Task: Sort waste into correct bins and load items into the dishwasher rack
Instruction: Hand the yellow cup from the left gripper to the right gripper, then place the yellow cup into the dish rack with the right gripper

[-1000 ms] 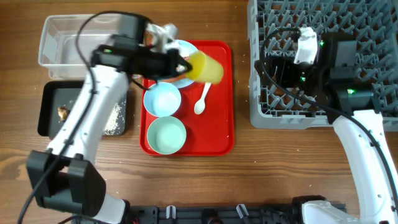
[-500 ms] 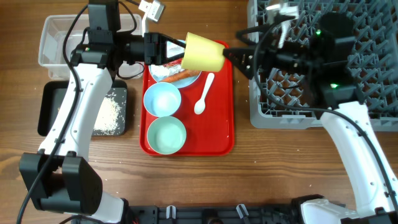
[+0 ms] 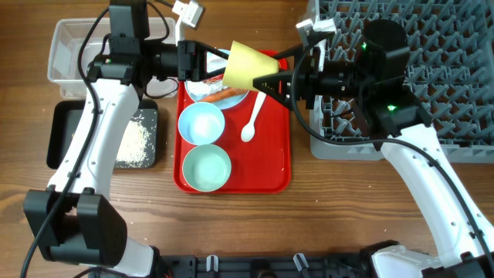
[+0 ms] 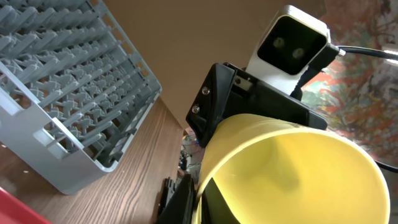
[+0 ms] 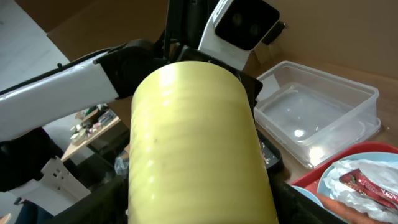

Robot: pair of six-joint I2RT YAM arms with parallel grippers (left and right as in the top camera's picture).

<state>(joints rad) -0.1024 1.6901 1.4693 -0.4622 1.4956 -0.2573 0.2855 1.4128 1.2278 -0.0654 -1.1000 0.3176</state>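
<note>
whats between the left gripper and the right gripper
The yellow cup: the left gripper holds it above the red tray, and the right gripper, fingers open, straddles it, seen overhead.

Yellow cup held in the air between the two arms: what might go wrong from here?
The left gripper pinches the yellow cup by its rim, above the red tray. If it lets go before the right gripper, jaws either side of the cup, closes firmly, the cup could fall onto the spoon. The cup's smooth, tapering wall might also slip from those jaws.
</note>
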